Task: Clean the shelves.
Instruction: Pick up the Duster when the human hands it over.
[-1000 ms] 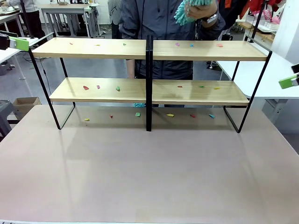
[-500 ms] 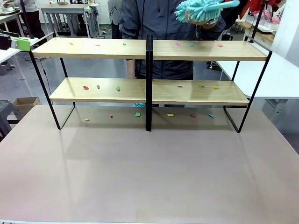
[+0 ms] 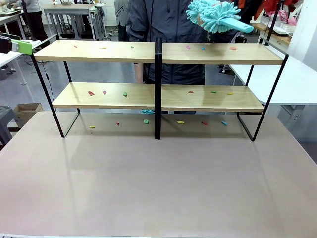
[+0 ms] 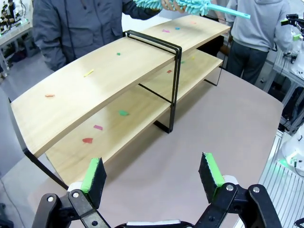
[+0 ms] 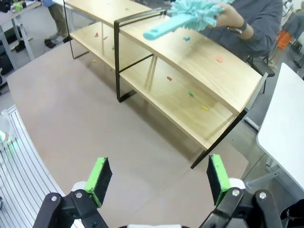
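The shelves (image 3: 99, 52), a two-tier wooden rack on a black frame, stand across the far half of the table. Small coloured scraps (image 3: 90, 92) lie on both boards and on the tabletop under them. A person behind the rack holds a teal fluffy duster (image 3: 218, 15) above the right end of the top board, handle pointing right. My left gripper (image 4: 152, 173) is open and empty, hovering off the rack's left end (image 4: 95, 90), with one green pad (image 3: 21, 46) at the picture's left edge. My right gripper (image 5: 159, 175) is open and empty, off the rack's right end (image 5: 190, 52), facing the duster (image 5: 194, 14).
The grey table (image 3: 158, 183) in front of the rack is bare. A white table (image 3: 292, 79) stands to the right and a cardboard box (image 3: 27, 109) on the floor at left. Another person (image 4: 256, 33) stands beyond the rack's far end.
The person turned the duster from a bunched grip to lying flat with its handle sticking out to the right. My right gripper's pad left the front view's right edge.
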Action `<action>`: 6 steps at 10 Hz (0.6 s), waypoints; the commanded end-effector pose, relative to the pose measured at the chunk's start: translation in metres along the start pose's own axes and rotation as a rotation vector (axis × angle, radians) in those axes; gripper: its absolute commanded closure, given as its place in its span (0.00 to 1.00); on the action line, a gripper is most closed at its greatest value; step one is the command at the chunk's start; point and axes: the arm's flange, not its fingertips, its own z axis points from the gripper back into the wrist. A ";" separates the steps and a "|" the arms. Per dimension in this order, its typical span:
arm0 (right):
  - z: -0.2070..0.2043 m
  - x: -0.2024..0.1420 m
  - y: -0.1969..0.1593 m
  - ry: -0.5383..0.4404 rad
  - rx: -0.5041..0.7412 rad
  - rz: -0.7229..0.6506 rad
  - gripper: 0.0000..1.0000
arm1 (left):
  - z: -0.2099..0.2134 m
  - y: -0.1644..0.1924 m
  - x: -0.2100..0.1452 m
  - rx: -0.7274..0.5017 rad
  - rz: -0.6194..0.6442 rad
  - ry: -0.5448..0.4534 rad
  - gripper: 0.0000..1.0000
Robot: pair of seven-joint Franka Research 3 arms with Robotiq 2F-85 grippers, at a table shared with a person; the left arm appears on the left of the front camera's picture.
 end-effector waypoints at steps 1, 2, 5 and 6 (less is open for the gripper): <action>0.001 -0.013 0.011 -0.049 -0.025 -0.092 0.00 | -0.011 -0.035 -0.064 -0.006 -0.014 -0.013 0.00; 0.006 -0.016 0.016 -0.070 -0.029 -0.119 0.00 | -0.011 -0.034 -0.064 -0.007 -0.017 -0.013 0.00; 0.007 -0.019 0.018 -0.064 -0.044 -0.140 0.00 | -0.001 0.000 -0.001 -0.002 0.000 0.001 0.00; 0.007 -0.019 0.018 -0.065 -0.042 -0.142 0.00 | -0.001 0.000 -0.001 -0.002 0.000 0.001 0.00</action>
